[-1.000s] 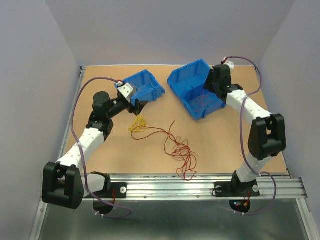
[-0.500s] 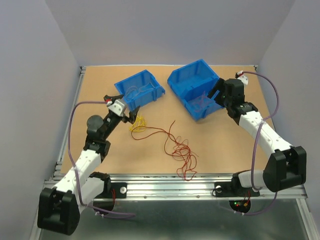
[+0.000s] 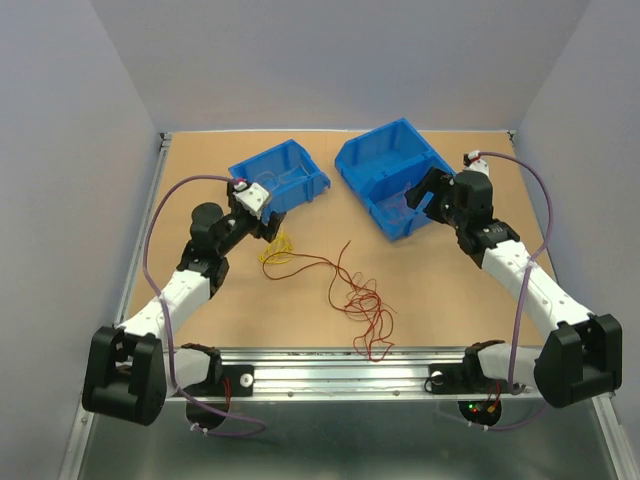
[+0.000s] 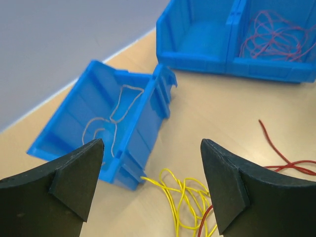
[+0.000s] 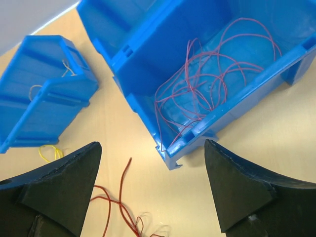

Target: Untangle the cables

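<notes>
A tangle of red and dark red cables (image 3: 362,305) lies on the table's near middle, with a red strand running left to a small yellow cable bundle (image 3: 277,248). The yellow bundle also shows in the left wrist view (image 4: 187,200). My left gripper (image 3: 268,226) is open and empty, well above the yellow bundle beside the left bin. My right gripper (image 3: 425,195) is open and empty, over the near corner of the right blue bin (image 3: 388,178). That bin holds thin red cables (image 5: 217,79). The left blue bin (image 3: 280,177) holds a pale cable (image 4: 116,116).
Both blue bins stand at the back of the wooden table. A metal rail (image 3: 400,375) runs along the near edge. Grey walls enclose the left, right and back sides.
My left gripper sank a little, staying beside the left bin. My right arm rose a little and moved toward the near corner of the right bin. The cables stay put.
</notes>
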Controlling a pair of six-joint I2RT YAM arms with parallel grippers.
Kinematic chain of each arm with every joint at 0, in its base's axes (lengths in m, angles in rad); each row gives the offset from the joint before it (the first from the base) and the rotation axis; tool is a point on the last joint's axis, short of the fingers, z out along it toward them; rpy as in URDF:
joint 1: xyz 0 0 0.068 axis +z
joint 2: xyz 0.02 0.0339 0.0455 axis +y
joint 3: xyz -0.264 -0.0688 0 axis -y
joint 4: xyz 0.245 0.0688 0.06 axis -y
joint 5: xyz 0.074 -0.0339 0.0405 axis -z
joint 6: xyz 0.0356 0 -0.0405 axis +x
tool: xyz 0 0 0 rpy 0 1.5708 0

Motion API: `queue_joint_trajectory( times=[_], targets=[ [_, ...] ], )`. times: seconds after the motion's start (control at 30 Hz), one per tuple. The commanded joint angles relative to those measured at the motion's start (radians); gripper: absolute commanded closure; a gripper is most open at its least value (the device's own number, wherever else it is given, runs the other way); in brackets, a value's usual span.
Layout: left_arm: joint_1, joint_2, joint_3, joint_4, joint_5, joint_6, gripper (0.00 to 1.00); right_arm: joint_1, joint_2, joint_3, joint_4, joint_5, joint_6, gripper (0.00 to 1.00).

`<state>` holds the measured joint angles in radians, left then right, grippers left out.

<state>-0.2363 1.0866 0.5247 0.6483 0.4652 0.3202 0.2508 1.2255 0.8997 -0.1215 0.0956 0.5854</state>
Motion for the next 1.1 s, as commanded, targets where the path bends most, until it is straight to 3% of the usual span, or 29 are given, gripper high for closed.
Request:
queue_joint_trajectory(
  times=[0.0, 0.23, 0.5, 0.87, 1.07],
  targets=[
    [-0.034, 0.073, 0.122, -0.126, -0.083, 0.005, 0.01, 0.007, -0.058, -0.024, 0.079, -0.02, -0.035, 0.1],
    [-0.264, 0.192, 0.237, -0.318, -0.455, 0.028, 0.01, 0.008, -0.084, -0.028, 0.082, -0.034, -0.052, 0.08],
    [-0.297, 0.4, 0.389, -0.567, -0.496, -0.035, 0.01, 0.008, -0.101, -0.031, 0.082, -0.019, -0.058, 0.08],
    [-0.302, 0.487, 0.408, -0.598, -0.615, -0.023, 0.02, 0.008, -0.096, -0.033, 0.082, -0.017, -0.058, 0.08],
    [-0.302, 0.527, 0.406, -0.605, -0.66, -0.004, 0.08, 0.008, -0.096, -0.033, 0.085, -0.022, -0.058, 0.08]
  ],
)
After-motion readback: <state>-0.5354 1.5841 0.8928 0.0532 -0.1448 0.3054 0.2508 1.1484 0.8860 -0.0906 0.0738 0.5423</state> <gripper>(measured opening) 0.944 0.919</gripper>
